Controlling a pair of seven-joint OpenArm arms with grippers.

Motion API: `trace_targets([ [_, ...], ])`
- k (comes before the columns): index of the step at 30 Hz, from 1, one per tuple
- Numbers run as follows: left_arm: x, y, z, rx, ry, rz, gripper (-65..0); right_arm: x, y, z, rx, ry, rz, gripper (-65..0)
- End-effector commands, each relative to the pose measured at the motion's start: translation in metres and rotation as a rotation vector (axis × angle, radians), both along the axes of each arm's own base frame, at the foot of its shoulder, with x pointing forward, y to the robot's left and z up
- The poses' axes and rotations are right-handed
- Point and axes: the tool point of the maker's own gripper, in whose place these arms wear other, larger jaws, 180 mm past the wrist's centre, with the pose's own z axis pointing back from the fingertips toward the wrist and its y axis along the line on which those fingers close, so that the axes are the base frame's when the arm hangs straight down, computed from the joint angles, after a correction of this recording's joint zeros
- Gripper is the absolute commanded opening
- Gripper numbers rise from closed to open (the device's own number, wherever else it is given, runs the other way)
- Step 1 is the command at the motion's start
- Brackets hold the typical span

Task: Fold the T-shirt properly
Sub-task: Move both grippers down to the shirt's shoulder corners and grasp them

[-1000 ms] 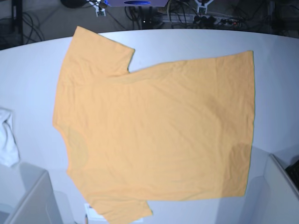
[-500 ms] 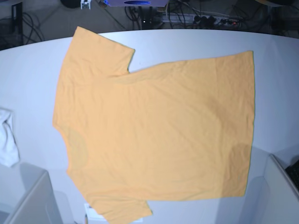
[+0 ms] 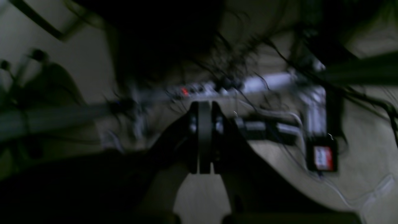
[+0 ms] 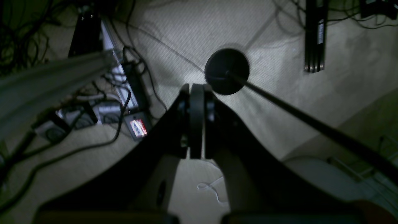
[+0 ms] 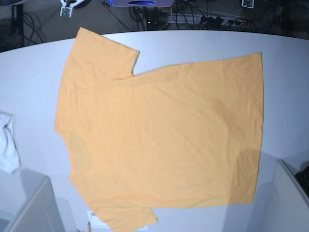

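1. The T-shirt [image 5: 159, 130] lies spread flat on the white bench [image 5: 29, 82], covering most of its middle. The collar end is at about 9 o'clock in the base view, the hem at 3 o'clock, one sleeve reaches toward 11 o'clock, and the other hangs near the bench edge at 7 o'clock. No black marks show on the upper face.

2. Compared with the two earlier base views, the shirt has not shifted at all: same outline, same wrinkles. No fold has begun.

3. What has changed is at the far rim. The small white arm parts seen a second ago near 12 o'clock have slid outward; only slivers now show at the top corners, at about 11 and 1 o'clock.

4. The left pincer [image 3: 201, 169] is pressed closed and grips nothing. Its view is motion-blurred and looks past the bench at floor cables and a power strip [image 3: 192, 91].

5. The right pincer [image 4: 196, 155] is likewise fully closed and empty, looking down at carpet, cables and a round black stand base [image 4: 227, 71].

6. My reading: both arms are swinging wide at the far side, well apart from the cloth, so the task stands at its very start. Each pincer would need to part its tips before taking a shirt edge.

7. A small white cloth [image 5: 7, 142] sits crumpled at 9 o'clock, apart from the shirt.
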Motion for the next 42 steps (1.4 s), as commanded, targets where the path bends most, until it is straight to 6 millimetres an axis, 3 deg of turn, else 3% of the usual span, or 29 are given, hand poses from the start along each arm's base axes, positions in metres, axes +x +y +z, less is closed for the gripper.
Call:
trace_targets([
  [1,-0.001,-0.004,0.01,-0.003,-0.014,-0.014,-65.0,0.007,-0.013,0.013,-0.04,-0.037,-0.006,-65.0],
  [5,0.035,-0.019,0.047,-0.016,-0.134,-0.058,-65.0,0.039,-0.036,0.046,-0.11,-0.133,-0.016,-65.0],
  [10,0.074,-0.028,0.081,-0.092,-0.286,-0.001,-65.0,0.107,-0.039,0.087,-0.147,-0.335,0.001,-65.0],
  [13,0.082,-0.013,0.088,-0.16,-0.348,0.135,-65.0,0.138,-0.031,0.106,-0.084,-0.46,-0.04,-65.0],
  [16,0.094,0.011,0.097,-0.19,-0.423,0.25,-65.0,0.155,-0.02,0.108,0.064,-0.523,-0.127,-65.0],
  [17,0.095,0.018,0.1,-0.186,-0.436,0.272,-65.0,0.16,-0.016,0.106,0.118,-0.527,-0.149,-61.1],
  [18,0.095,0.025,0.103,-0.186,-0.45,0.294,-65.0,0.165,-0.013,0.106,0.174,-0.527,-0.157,-51.6],
  [20,0.097,0.033,0.108,-0.182,-0.472,0.316,-51.0,0.176,-0.006,0.106,0.281,-0.533,-0.171,-35.1],
  [22,0.103,0.042,0.113,-0.171,-0.502,0.333,-32.1,0.188,0.001,0.108,0.403,-0.56,-0.202,-25.5],
  [24,0.099,0.053,0.112,-0.146,-0.502,0.351,-17.1,0.199,-0.001,0.11,0.473,-0.587,-0.212,-26.4],
  [26,0.103,0.063,0.11,-0.148,-0.524,0.384,-7.2,0.21,-0.006,0.107,0.516,-0.599,-0.228,-28.2],
  [32,0.101,0.064,0.107,-0.358,-0.539,0.4,-7.4,0.215,-0.024,0.083,0.589,-0.56,-0.298,-28.5],
  [38,0.106,0.085,0.11,-0.397,-0.438,0.394,-7.4,0.207,-0.046,0.054,0.563,-0.486,-0.343,-28.5],
  [41,0.107,0.09,0.115,-0.395,-0.426,0.381,-7.4,0.2,-0.04,0.048,0.574,-0.464,-0.345,-28.7],
  [42,0.108,0.091,0.115,-0.396,-0.427,0.378,-7.4,0.198,-0.029,0.046,0.597,-0.453,-0.325,-28.7],
])
